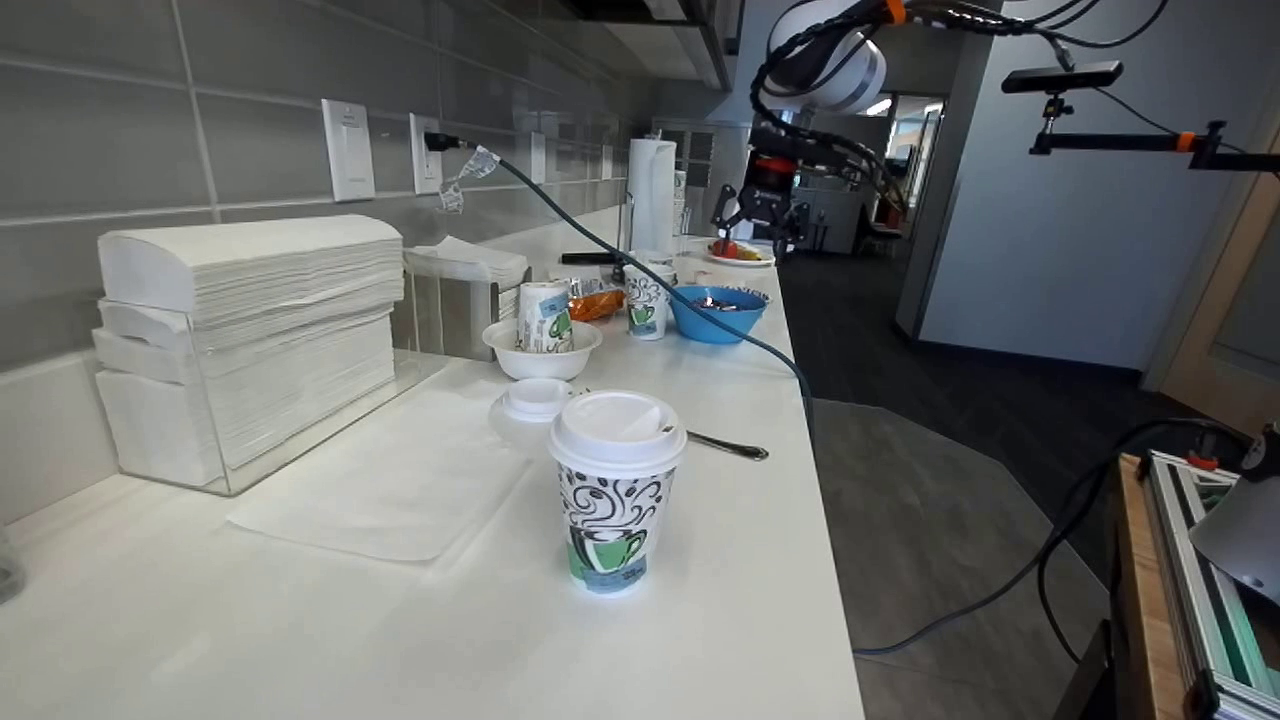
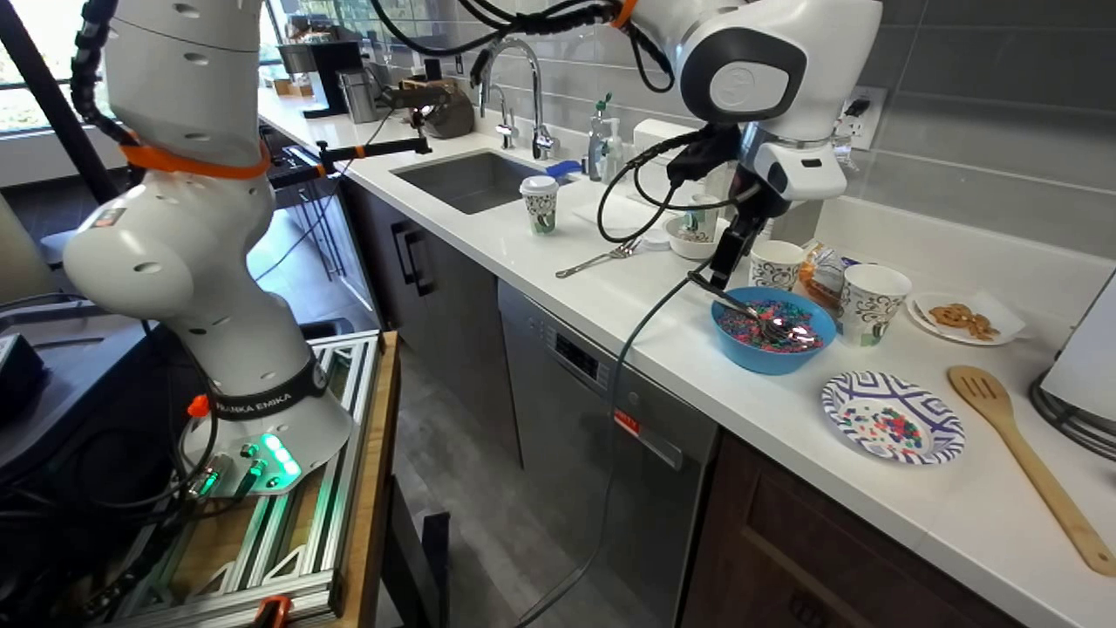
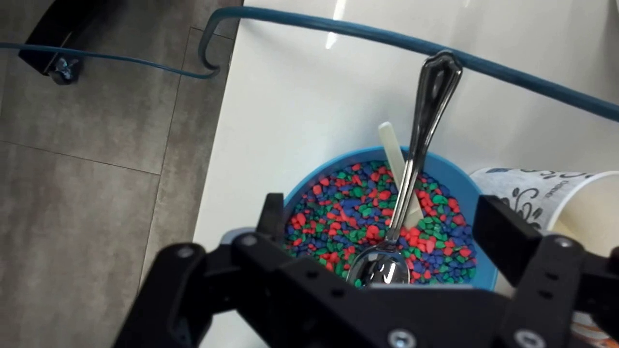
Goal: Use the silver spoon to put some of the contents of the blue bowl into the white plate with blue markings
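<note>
The blue bowl (image 2: pixel 757 359) stands on the counter, holding small red, green and blue pebbles; it also shows in the wrist view (image 3: pixel 462 186) and in an exterior view (image 1: pixel 718 330). The silver spoon (image 3: pixel 411 179) lies in it, its bowl end on the pebbles and its handle sticking out over the rim. The white plate with blue markings (image 2: pixel 942 419) lies beside the bowl with some pebbles on it. My gripper (image 3: pixel 384 220) is open above the bowl, its fingers apart on either side of the spoon, nothing between them gripped. It shows edge-on in an exterior view (image 2: pixel 722 266).
A blue cable (image 3: pixel 512 77) crosses the counter beside the bowl, near the spoon handle. A pale stick (image 3: pixel 396 159) rests in the bowl. Paper cups (image 2: pixel 872 305) stand close by. A wooden spatula (image 2: pixel 1029 453), a snack plate (image 2: pixel 1003 327) and a fork (image 2: pixel 602 259) lie on the counter.
</note>
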Action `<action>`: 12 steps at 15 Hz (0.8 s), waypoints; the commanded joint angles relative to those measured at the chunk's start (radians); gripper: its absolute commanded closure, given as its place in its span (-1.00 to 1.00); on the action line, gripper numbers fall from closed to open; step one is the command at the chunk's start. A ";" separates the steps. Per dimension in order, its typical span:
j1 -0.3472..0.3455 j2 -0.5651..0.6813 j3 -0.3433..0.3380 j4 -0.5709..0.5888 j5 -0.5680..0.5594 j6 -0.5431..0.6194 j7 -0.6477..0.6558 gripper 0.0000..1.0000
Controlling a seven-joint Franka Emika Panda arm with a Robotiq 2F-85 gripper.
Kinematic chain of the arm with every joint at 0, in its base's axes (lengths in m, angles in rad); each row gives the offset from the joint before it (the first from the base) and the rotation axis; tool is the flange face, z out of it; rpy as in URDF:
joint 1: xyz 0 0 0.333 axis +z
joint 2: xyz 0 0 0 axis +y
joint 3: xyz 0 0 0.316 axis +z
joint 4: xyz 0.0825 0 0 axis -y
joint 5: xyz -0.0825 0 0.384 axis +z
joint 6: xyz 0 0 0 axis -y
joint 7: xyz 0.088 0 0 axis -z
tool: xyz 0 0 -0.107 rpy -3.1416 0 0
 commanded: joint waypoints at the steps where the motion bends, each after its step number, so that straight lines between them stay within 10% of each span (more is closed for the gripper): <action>1: -0.001 0.067 -0.009 0.048 0.014 0.008 0.016 -1.00; 12: -0.014 0.175 -0.011 0.108 0.052 0.083 0.019 -0.60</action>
